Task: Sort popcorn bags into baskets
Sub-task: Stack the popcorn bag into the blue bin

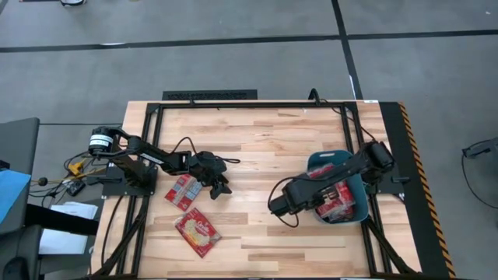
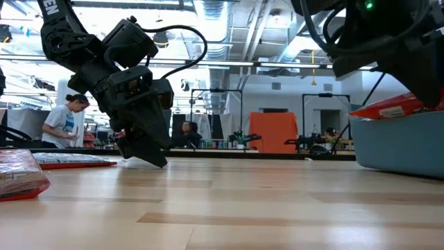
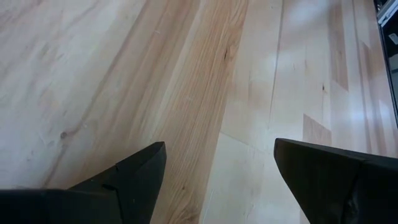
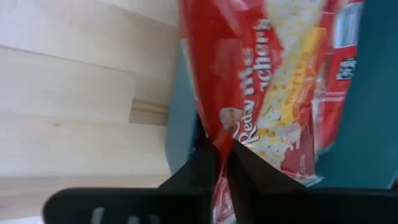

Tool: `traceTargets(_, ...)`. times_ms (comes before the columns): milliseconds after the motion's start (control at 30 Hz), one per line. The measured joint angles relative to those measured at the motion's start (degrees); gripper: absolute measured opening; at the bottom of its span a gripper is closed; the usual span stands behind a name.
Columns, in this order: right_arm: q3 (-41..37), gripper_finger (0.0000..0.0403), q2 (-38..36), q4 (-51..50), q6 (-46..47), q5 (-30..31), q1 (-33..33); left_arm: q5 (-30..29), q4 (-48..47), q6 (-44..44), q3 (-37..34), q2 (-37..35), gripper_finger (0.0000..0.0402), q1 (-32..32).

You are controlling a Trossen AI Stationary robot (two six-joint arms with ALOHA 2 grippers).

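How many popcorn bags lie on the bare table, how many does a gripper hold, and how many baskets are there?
Popcorn bags on the table: 2
Popcorn bag held in the fingers of the right gripper: 1
Teal basket: 1
Total: 4. This leaves out the bags inside the basket, which overlap too much to count.

The right arm (image 1: 334, 180) covers part of the bin (image 1: 320, 161), hiding how many bags (image 1: 339, 204) lie inside.
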Motion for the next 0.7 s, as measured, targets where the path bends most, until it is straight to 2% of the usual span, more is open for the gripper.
traceTargets(500, -1.4, 0.0106, -0.8, -0.2, -3.9, 2.7, -3.3, -0.3, 0.0, 1.3, 0.0, 0.0, 0.029, 0.0)
traceTargets(700, -0.7, 0.0131, -0.8, -0.2, -8.5, 7.8, -4.9, -0.6, 0.0, 1.3, 0.0, 0.0, 0.029, 0.0)
